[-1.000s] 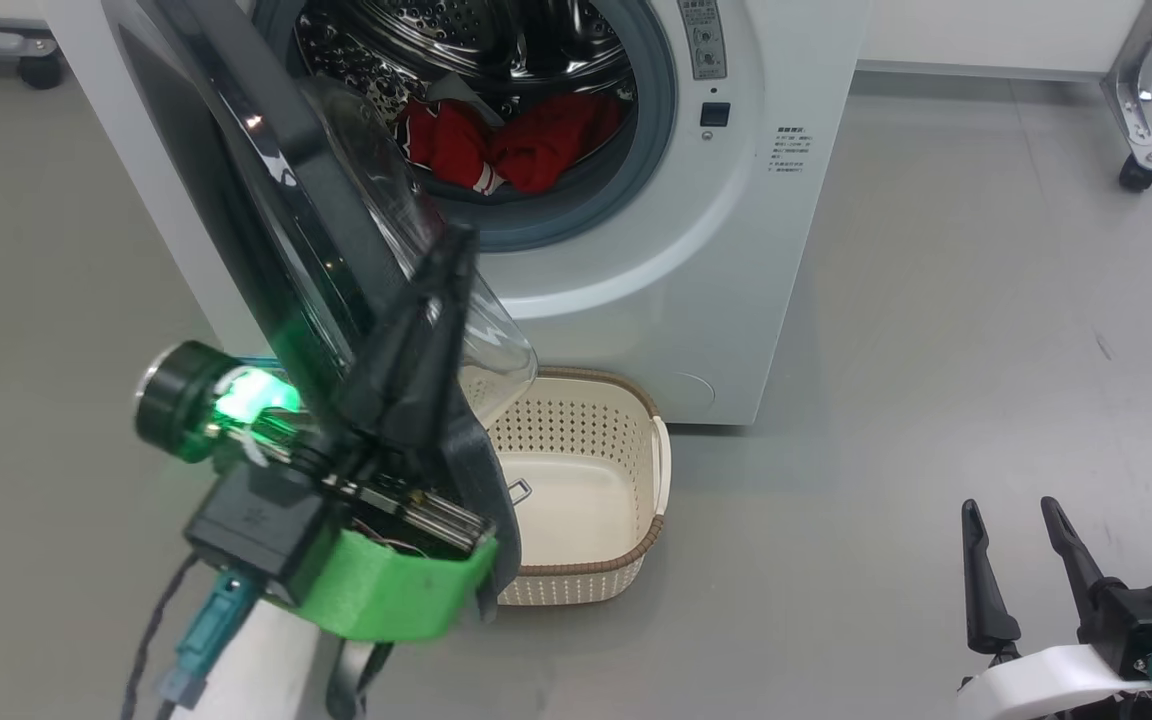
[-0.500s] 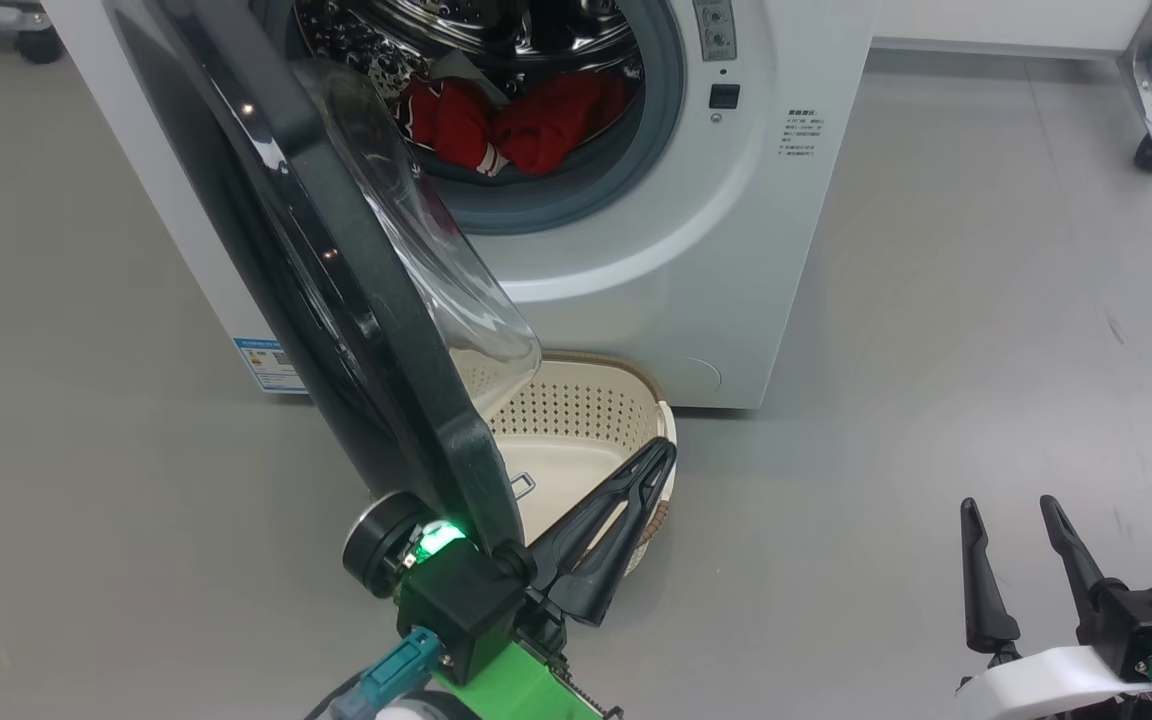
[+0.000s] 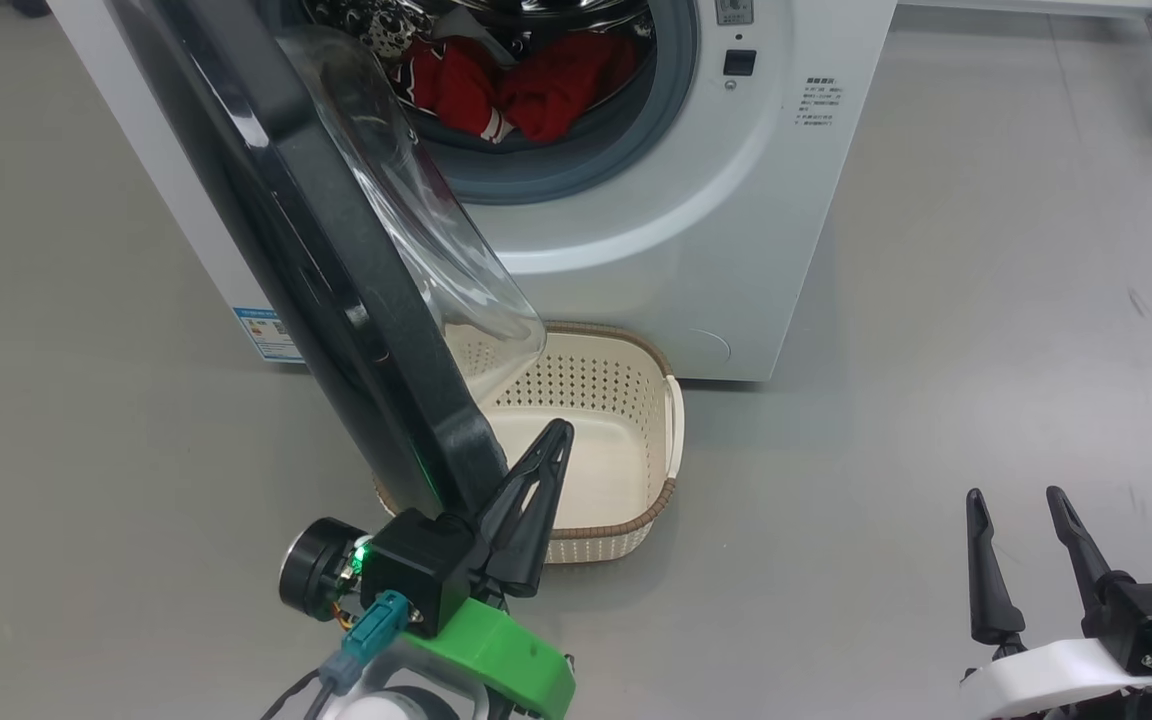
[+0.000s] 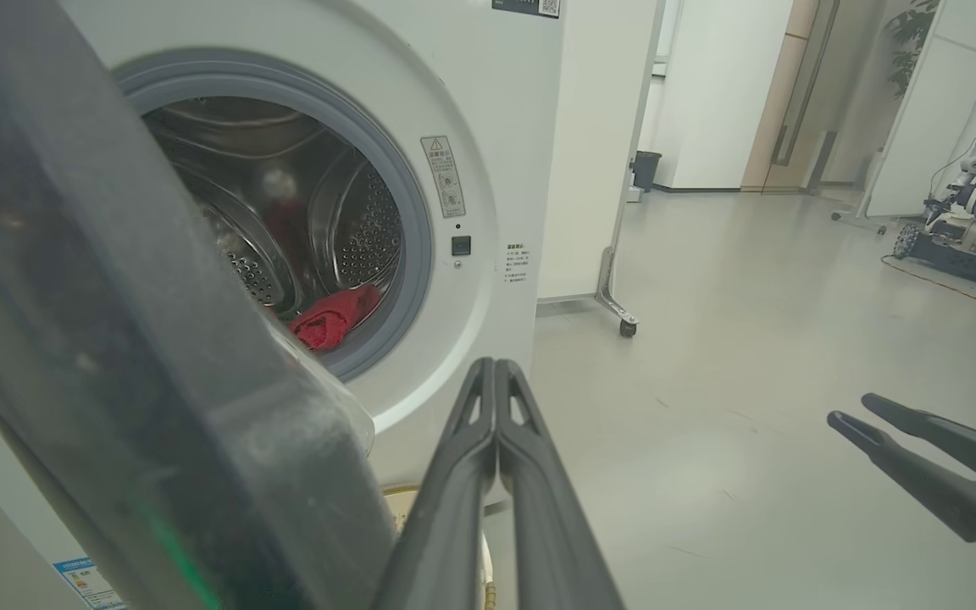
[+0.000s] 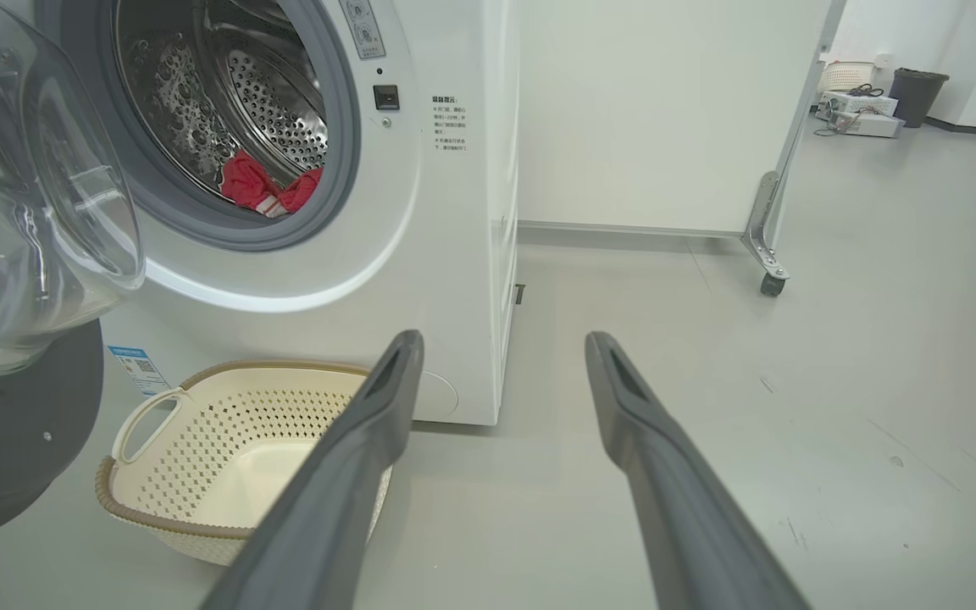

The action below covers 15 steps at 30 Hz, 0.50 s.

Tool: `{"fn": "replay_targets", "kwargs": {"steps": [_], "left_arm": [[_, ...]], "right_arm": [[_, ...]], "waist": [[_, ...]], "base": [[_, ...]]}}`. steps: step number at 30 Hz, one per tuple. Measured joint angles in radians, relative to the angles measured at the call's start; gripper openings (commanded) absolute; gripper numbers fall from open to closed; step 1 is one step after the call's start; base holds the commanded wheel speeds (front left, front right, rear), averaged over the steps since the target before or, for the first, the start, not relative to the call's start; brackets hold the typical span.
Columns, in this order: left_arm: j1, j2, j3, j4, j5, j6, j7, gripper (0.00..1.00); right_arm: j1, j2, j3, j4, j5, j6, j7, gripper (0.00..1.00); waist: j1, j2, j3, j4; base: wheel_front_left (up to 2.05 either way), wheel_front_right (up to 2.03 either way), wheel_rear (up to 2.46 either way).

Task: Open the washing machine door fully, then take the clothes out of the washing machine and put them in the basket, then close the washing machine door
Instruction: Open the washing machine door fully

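**Door swung out, clothes in the drum, both grippers holding nothing**

Here's the washer (image 3: 716, 220), big and white across the top middle of the head view. The door (image 3: 356, 330) stands swung out toward us, a black slab running from the upper left down to the lower middle of the frame. Its glass bowl (image 3: 416, 220) bulges to the right and hangs over the left end of the basket (image 3: 586, 390).

Look at the top centre. The clothes (image 3: 536, 90) lie in a red heap low in the drum (image 5: 268, 93), right at the mouth, against the grey gasket (image 3: 586, 170).

The basket sits on the floor (image 3: 936, 350) at centre frame, just in front of the washer's foot, with its cream bottom in plain sight.

Down at the lower middle is the left gripper (image 3: 556, 440). Its fingers are pressed tight together with nothing between them, the tips pointing up and slightly right across the basket's near left rim. Its body sits just beside the door's bottom edge, and I can't tell whether they touch. In the left wrist view those fingers meet as one blade at bottom centre, and the door is a dark blur over the left half.

In the lower right corner is the right gripper (image 3: 1015, 495), with its fingers spread and nothing between them, well apart from basket and washer. In the right wrist view they frame bare floor, with the basket at lower left and the red heap at upper left.

A blue label (image 3: 271, 335) shows at the washer's lower left corner.
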<state>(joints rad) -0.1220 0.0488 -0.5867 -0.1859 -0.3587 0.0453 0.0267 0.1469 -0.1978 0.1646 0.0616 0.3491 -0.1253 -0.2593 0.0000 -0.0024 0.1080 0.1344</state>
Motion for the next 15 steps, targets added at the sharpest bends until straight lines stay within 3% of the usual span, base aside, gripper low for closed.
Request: {"fn": "replay_targets", "kwargs": {"steps": [15], "left_arm": [[0.011, 0.0, 0.024, 0.018, 0.0, 0.048, 0.0, 0.0]], "right_arm": [[-0.001, 0.001, -0.011, 0.007, 0.0, 0.001, 0.0, 1.0]], "waist": [[0.0, 0.0, 0.012, 0.006]], "base": [[0.0, 0.0, 0.0]]}}
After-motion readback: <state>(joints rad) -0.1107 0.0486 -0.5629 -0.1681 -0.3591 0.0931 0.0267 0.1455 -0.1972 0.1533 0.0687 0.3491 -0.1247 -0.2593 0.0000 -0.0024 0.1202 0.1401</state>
